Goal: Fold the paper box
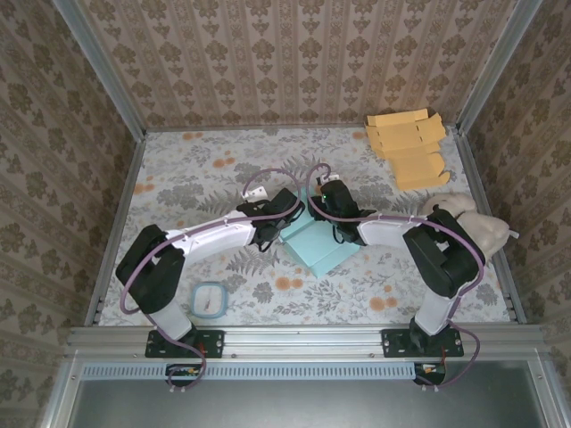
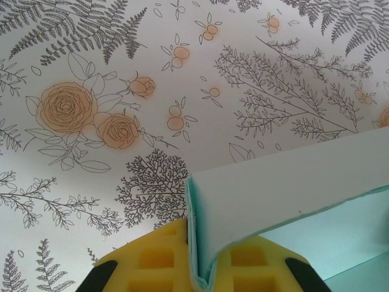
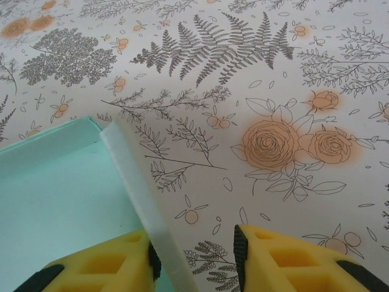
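Observation:
The pale teal paper box (image 1: 323, 251) lies on the flowered tabletop between the two arms. My left gripper (image 1: 284, 228) is at the box's left corner. In the left wrist view its yellow fingers (image 2: 152, 258) are shut on a folded, doubled wall of the box (image 2: 285, 188). My right gripper (image 1: 314, 210) is at the box's far edge. In the right wrist view it (image 3: 194, 255) stands open. A whitish upright wall (image 3: 137, 182) leans against its left finger (image 3: 109, 264), and bare tabletop shows in the gap. The box's teal floor (image 3: 61, 188) lies to the left.
A stack of flat tan box blanks (image 1: 406, 147) lies at the far right corner. A beige stuffed toy (image 1: 479, 227) sits at the right edge beside the right arm. A small blue-rimmed square (image 1: 210, 300) lies near the left arm's base. Metal rails border the table.

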You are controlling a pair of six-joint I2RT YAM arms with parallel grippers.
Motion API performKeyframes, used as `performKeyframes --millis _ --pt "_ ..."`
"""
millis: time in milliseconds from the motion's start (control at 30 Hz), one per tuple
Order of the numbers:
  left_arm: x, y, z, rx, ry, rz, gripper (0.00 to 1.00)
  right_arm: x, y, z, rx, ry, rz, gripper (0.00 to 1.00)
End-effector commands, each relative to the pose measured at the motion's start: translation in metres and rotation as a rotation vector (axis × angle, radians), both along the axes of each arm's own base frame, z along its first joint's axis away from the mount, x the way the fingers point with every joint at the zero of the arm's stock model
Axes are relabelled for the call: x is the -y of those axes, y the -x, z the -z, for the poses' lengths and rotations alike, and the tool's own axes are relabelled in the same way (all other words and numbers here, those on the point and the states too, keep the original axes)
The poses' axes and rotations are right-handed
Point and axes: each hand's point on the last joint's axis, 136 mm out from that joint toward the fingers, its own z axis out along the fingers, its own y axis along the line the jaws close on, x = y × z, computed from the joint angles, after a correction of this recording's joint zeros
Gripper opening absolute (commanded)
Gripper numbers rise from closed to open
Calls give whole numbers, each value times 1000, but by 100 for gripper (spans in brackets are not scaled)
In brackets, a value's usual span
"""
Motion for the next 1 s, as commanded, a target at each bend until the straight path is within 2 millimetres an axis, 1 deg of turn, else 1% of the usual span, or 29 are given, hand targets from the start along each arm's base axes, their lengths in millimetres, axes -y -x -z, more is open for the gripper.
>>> performKeyframes --millis 0,133,267,467,600,667,700,733,767,833,867,900,967 --pt "-8 8 7 -52 -94 29 0 33 -10 13 -3 38 111 40" --pt "-18 1 6 -39 -137 1 0 27 2 4 1 -34 71 46" --pt "-27 -6 12 -48 -155 -22 0 28 15 -7 1 -77 57 50" --pt "-27 -16 14 -56 -167 -10 0 23 34 -24 -1 -127 6 53" --pt "-28 -25 12 -51 -210 3 0 19 49 -39 2 -160 -39 55" --pt "-28 -29 14 -60 -217 14 0 20 55 -46 1 -171 -43 57" --pt "-26 -31 14 -62 -221 37 0 22 59 -50 5 -180 -38 57" --pt "-23 -36 11 -53 -224 73 0 26 64 -58 19 -193 -29 57" --pt "-20 -39 8 -45 -234 112 0 30 68 -62 23 -199 -17 57" --pt "-9 -52 -7 10 -255 249 0 42 78 -74 40 -204 17 57" --pt "-1 -56 -14 37 -259 333 0 49 84 -79 48 -204 35 57" --pt "12 -59 -23 76 -251 452 0 58 91 -86 57 -202 59 57" --pt "34 -57 -42 155 -258 669 0 75 105 -98 79 -202 106 58"
